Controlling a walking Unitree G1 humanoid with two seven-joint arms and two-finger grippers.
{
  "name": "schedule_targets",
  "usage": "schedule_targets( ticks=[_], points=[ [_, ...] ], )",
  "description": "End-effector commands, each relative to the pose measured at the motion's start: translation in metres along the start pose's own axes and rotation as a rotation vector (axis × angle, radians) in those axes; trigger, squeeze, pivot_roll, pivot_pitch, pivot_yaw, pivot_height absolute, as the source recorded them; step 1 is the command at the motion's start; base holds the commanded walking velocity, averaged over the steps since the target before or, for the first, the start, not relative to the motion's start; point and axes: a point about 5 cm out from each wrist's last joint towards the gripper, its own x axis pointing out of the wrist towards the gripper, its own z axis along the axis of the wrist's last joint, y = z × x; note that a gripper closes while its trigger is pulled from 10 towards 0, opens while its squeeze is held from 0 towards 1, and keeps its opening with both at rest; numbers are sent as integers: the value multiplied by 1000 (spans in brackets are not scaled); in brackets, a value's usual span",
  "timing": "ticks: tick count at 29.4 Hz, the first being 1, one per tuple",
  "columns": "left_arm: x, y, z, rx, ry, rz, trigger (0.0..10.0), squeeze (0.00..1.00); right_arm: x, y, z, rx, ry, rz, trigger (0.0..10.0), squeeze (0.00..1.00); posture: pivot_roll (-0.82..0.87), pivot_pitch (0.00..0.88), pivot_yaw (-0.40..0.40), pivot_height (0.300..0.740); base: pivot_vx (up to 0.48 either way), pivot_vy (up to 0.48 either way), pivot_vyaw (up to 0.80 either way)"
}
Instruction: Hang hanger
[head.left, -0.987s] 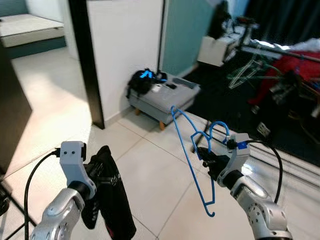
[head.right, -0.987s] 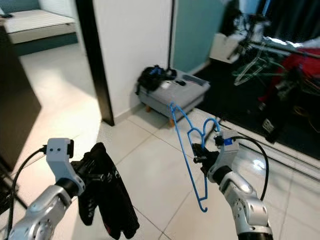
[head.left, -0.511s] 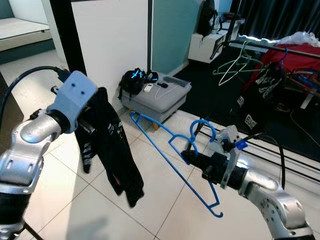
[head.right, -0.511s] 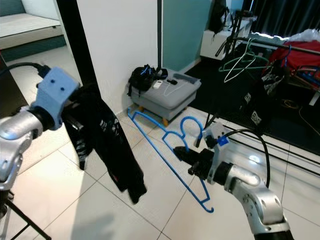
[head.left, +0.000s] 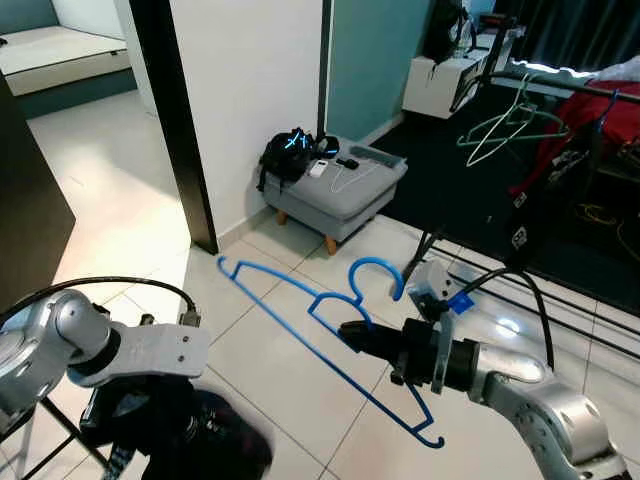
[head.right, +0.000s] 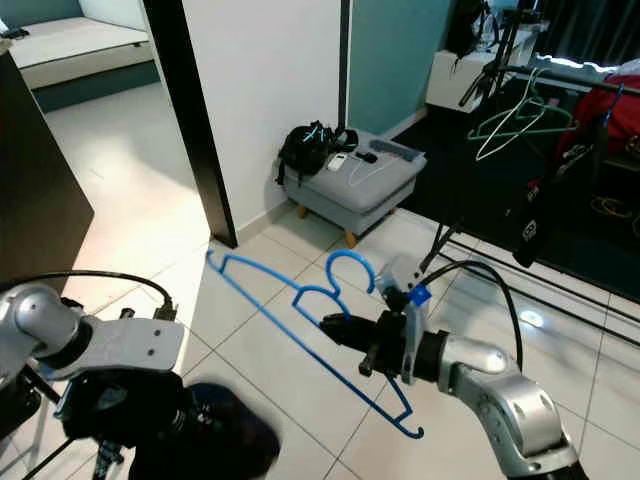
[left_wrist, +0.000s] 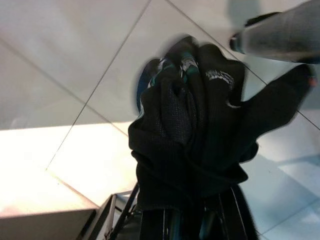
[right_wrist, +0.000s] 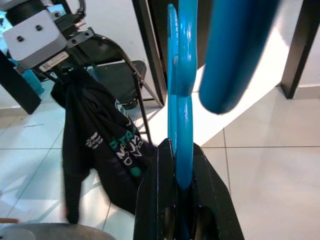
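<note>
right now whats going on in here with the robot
The robot stands on a tiled floor with something in each gripper. Its right gripper is shut on a blue hanger, held upright above the tiles. Its left gripper holds a bunched black garment low at its side. A clothes rail with hangers stands ahead to the right.

Both tools clamped — left (head.left: 150, 430), right (head.left: 352, 335).

Daylight falls bright on the pale floor tiles (head.left: 110, 190), with a small glare spot on the tile (head.left: 508, 325) near the rail, while the room beyond stays dim. The dark garment (head.left: 190, 445) is motion-blurred at its edge in both eye views. In the right wrist view the blue hanger (right_wrist: 182, 100) looms close and soft, out of focus.
</note>
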Motion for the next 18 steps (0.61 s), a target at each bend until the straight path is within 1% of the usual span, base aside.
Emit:
schedule_targets(
  ticks=[1,2,3,5,6,7,8,10,12,13,14,15,16,18],
  points=[
    [4,-1,17,-57,-125,-58,10000,0,0,4,-1,-8,21,5,10000,0,-13,1,36,740,0,0,0],
    [4,-1,17,-57,-125,-58,10000,0,0,4,-1,-8,21,5,10000,0,-13,1,36,740,0,0,0],
    [4,-3,28,-50,-194,-113,10000,0,-2,6,-3,-4,35,1,10000,0,-5,5,39,740,0,0,0],
    [4,-3,28,-50,-194,-113,10000,0,-2,6,-3,-4,35,1,10000,0,-5,5,39,740,0,0,0],
    [3,-1,33,-93,-262,-135,10000,0,-3,7,-5,-2,45,1,10000,0,-6,8,44,740,0,0,0],
    [1,2,34,-94,-283,-133,10000,0,-3,9,-6,1,57,9,10000,0,-7,11,47,740,0,0,0],
    [1,2,34,-94,-283,-133,10000,0,-3,9,-6,1,57,9,10000,0,-7,11,47,740,0,0,0],
    [-5,9,30,-114,-285,-116,10000,0,-4,13,-9,2,86,38,10000,0,-3,13,46,740,0,0,0],
    [-12,25,20,-125,-214,-6,10000,0,-10,18,-9,-2,128,84,10000,0,3,15,45,740,0,0,0],
    [-14,31,17,-135,-194,31,10000,0,-12,19,-9,-4,144,98,10000,0,3,15,45,740,0,0,0],
    [-14,31,17,-135,-194,31,10000,0,-12,19,-9,-4,144,98,10000,0,3,15,45,740,0,0,0],
    [-17,40,13,-162,-167,97,10000,0,-17,20,-8,-13,174,113,10000,0,5,17,47,740,0,0,0],
    [-17,40,13,-162,-167,97,10000,0,-17,20,-8,-13,174,113,10000,0,5,17,47,740,0,0,0],
    [-23,57,6,-227,-130,233,10000,0,-28,20,-6,-29,221,126,10000,0,2,19,50,740,0,0,0]
  ],
)
